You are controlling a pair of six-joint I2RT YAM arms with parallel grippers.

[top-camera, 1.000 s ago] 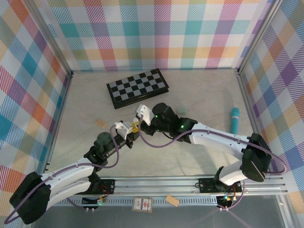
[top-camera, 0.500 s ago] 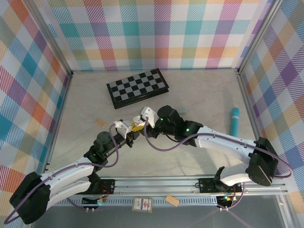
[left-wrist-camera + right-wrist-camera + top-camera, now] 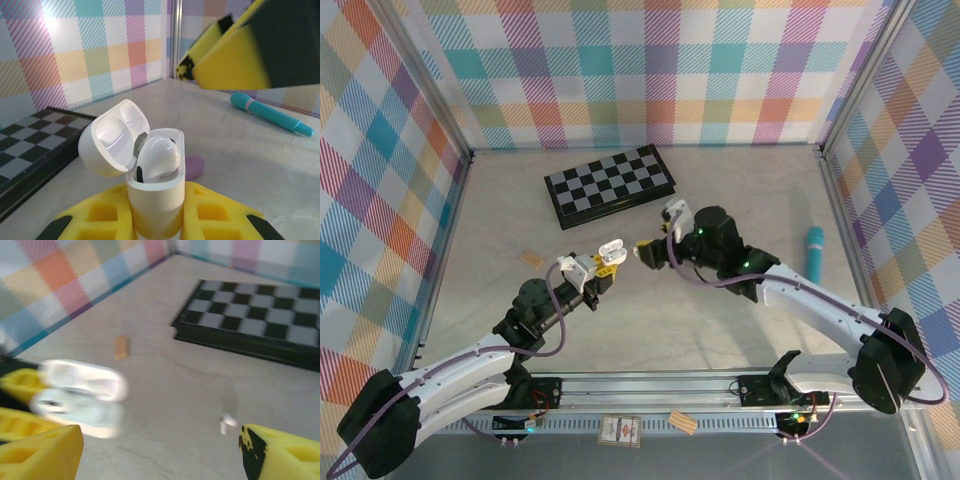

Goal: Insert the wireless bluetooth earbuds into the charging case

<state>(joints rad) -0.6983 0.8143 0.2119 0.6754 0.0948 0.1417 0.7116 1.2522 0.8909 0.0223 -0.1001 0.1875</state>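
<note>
The left gripper (image 3: 152, 222) is clamping its ribbed yellow foam pads (image 3: 100, 217) on the charging case (image 3: 152, 200), holding it upright above the bench (image 3: 720, 330). The case is a smooth, glossy white capsule, and its rounded lid (image 3: 112, 145) is hanging open to the left with two moulded hollows inside. One glossy white earbud (image 3: 159, 156) is sitting in the case's mouth, its bulb poking above the rim.

The right gripper (image 3: 160, 440) is standing wide open with nothing between its yellow fingers. It is hovering just beside the case, and one of its fingers is looming large at the upper right of the left wrist view.

The left wrist view is showing the seated bud sharply, with a small rounded lilac piece (image 3: 195, 166) lying on the bench just behind the case; whether that is a bud I cannot tell. The right wrist view is blurred: the case is reading as a white smear, but a loose white earbud (image 3: 227, 422) is lying on the bench near the right finger.

From above, the pale, marble-veined bench is carrying a flat black-and-grey chessboard (image 3: 610, 185), a slim teal pen (image 3: 814, 252) and a small wooden block (image 3: 531, 259), all inside plaid walls (image 3: 650, 70).
</note>
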